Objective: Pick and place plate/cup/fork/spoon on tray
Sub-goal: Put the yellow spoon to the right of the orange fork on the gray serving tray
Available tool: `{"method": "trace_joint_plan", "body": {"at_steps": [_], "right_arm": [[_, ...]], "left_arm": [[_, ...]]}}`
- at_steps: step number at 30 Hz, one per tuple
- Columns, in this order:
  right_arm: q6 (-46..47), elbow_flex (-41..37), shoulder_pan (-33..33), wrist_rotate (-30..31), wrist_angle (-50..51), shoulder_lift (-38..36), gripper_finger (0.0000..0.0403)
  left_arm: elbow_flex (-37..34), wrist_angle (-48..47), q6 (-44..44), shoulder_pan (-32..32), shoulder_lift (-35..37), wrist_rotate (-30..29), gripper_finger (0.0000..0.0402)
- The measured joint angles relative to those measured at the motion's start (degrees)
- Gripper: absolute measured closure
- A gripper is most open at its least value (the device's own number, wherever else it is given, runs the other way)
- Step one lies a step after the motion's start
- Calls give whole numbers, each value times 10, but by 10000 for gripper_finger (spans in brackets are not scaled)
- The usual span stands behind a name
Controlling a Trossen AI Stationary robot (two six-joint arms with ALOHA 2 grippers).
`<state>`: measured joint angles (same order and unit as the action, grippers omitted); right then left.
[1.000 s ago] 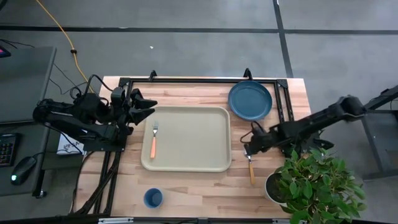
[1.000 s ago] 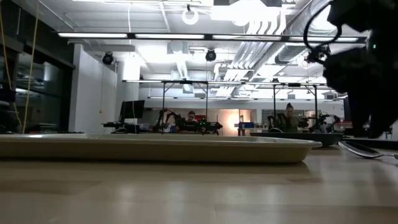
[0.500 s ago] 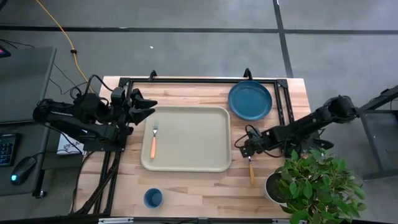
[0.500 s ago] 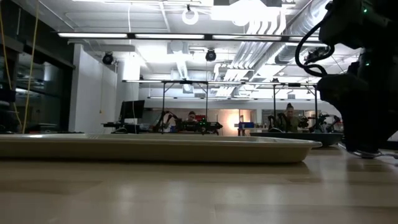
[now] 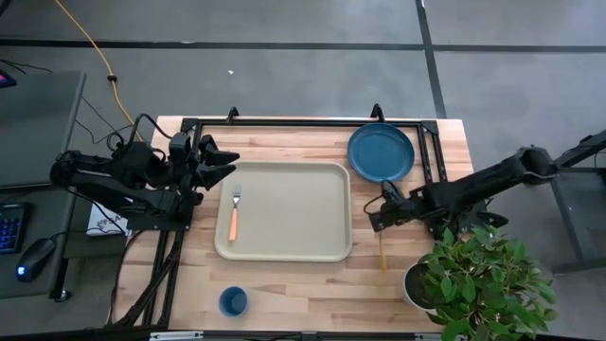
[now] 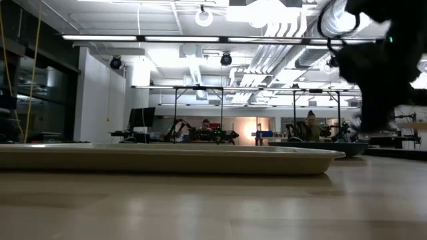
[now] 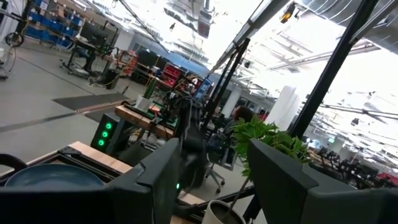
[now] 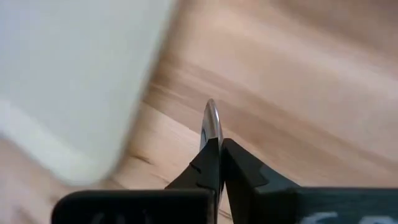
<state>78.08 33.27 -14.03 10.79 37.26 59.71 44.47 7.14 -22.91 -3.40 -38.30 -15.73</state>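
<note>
The cream tray (image 5: 284, 210) lies mid-table, and the orange-handled fork (image 5: 233, 214) rests on its left part. The blue plate (image 5: 381, 152) sits at the far right. The small blue cup (image 5: 233, 301) stands near the front edge. Just right of the tray, my right gripper (image 5: 376, 220) is shut on the spoon (image 5: 382, 251), whose orange handle points toward the near edge. My left gripper (image 5: 222, 163) waits open at the tray's far left corner, holding nothing. My right gripper pinches the spoon at its silver bowl end (image 8: 212, 121) between its two fingers. The bowl stands on edge and sticks out past the fingertips (image 8: 208, 158). The fingers slant down from the table's right. In the low view no spoon shows on the table under the raised gripper.
A potted plant (image 5: 478, 284) in a white pot (image 5: 415, 284) stands at the near right corner, close to the spoon's handle. A black frame (image 5: 303, 123) runs along the table's far edge and down both sides. Bare wood lies between tray and plate.
My right gripper has dropped onto the spoon's bowl end, shut on it, and then risen. The spoon has left its place on the table; its handle now sits slightly farther from the near edge.
</note>
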Motion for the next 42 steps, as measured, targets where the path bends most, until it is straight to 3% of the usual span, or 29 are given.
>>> {"method": "trace_joint_plan", "body": {"at_steps": [6,12,16,23,31,37,42], "right_arm": [[-91,85,25,77,-28,-34,401],[-238,164,52,106,-171,12,402],[-324,234,69,102,-229,72,402],[-457,392,90,73,-235,187,402],[-527,532,120,-4,-233,282,403],[-554,593,129,-24,-236,325,403],[-561,601,133,-25,-257,339,403]], "left_arm": [[0,0,0,0,0,-1,229],[0,1,-55,0,-3,-1,229],[0,1,-74,0,-7,-4,229],[0,1,-84,0,-28,-5,229],[0,-15,-84,0,-116,-5,229],[0,-13,-84,0,-186,-3,229],[0,-2,-79,0,-219,-3,229]]}}
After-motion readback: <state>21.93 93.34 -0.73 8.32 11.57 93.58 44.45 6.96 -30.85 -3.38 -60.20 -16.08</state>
